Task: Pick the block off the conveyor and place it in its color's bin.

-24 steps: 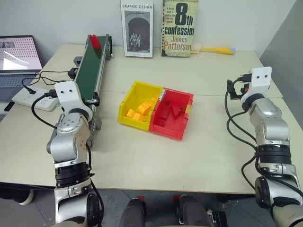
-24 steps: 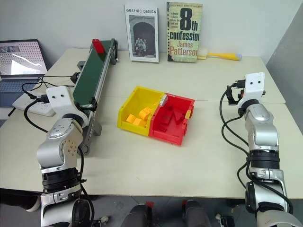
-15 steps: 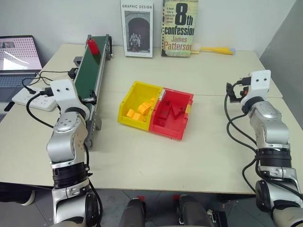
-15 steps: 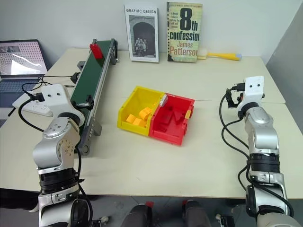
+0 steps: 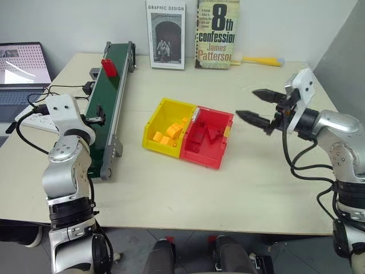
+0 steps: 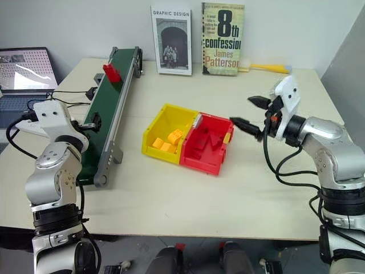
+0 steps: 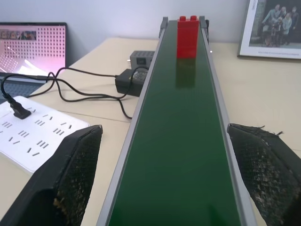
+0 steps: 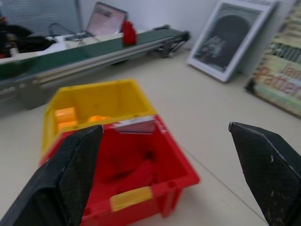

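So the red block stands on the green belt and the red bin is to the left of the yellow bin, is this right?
Not quite. The red block does stand on the green belt, but the left eye view shows the red bin to the right of the yellow bin, touching it.

Pale beige table (image 5: pixel 239 182) against a plain white wall (image 5: pixel 85 23)

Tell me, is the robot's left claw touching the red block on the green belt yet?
Apart. In the left wrist view the left gripper is open, and the red block stands far up the conveyor, with bare belt between them.
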`<state>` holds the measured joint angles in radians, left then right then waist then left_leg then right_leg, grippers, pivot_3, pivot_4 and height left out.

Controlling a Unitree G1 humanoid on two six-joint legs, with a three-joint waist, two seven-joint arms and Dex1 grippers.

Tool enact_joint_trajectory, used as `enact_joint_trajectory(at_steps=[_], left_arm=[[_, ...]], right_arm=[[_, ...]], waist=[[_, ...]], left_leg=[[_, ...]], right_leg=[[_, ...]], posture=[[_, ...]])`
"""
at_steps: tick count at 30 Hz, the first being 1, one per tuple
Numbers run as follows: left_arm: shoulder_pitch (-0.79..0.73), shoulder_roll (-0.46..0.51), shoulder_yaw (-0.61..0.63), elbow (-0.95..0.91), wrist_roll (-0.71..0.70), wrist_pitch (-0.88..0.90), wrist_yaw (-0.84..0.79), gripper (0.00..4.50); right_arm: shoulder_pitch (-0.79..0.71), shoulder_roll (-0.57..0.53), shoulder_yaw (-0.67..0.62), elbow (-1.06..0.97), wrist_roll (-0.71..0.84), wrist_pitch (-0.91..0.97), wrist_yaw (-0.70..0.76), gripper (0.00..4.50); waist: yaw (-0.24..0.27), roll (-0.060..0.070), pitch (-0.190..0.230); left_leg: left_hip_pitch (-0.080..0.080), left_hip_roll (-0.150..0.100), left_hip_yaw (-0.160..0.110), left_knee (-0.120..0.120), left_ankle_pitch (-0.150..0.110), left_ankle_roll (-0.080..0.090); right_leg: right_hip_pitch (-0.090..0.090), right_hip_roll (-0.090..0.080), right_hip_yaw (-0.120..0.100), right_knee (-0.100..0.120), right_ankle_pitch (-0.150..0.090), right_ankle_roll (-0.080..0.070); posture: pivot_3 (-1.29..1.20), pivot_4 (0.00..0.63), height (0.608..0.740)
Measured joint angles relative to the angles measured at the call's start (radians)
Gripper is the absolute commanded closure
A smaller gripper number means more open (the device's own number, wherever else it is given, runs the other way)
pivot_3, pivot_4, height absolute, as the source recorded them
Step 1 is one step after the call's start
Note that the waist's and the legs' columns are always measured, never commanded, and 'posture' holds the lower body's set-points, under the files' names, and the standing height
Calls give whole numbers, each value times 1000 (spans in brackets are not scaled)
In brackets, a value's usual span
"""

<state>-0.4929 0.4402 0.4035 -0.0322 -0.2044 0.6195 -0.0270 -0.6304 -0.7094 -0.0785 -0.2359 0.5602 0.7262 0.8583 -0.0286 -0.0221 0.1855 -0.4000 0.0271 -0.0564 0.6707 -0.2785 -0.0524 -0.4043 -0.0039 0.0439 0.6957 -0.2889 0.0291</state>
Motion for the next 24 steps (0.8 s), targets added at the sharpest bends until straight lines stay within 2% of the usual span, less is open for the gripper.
enact_joint_trajectory(at_steps=[10, 24], left_arm=[[-20, 8, -1, 14, -15, 5, -30, 63], [-30, 2, -1, 54, -25, -5, -28, 63]], right_arm=[[-6, -17, 22, -81, 85, 88, 30, 0], [-7, -20, 22, -97, 101, 113, 25, 0]], waist=[[0, 0, 0], [1, 0, 0]], left_leg=[[0, 0, 0, 0, 0, 0], [0, 0, 0, 0, 0, 0]], right_leg=[[0, 0, 0, 0, 0, 0], [0, 0, 0, 0, 0, 0]], posture=[[0, 150, 740], [0, 150, 740]])
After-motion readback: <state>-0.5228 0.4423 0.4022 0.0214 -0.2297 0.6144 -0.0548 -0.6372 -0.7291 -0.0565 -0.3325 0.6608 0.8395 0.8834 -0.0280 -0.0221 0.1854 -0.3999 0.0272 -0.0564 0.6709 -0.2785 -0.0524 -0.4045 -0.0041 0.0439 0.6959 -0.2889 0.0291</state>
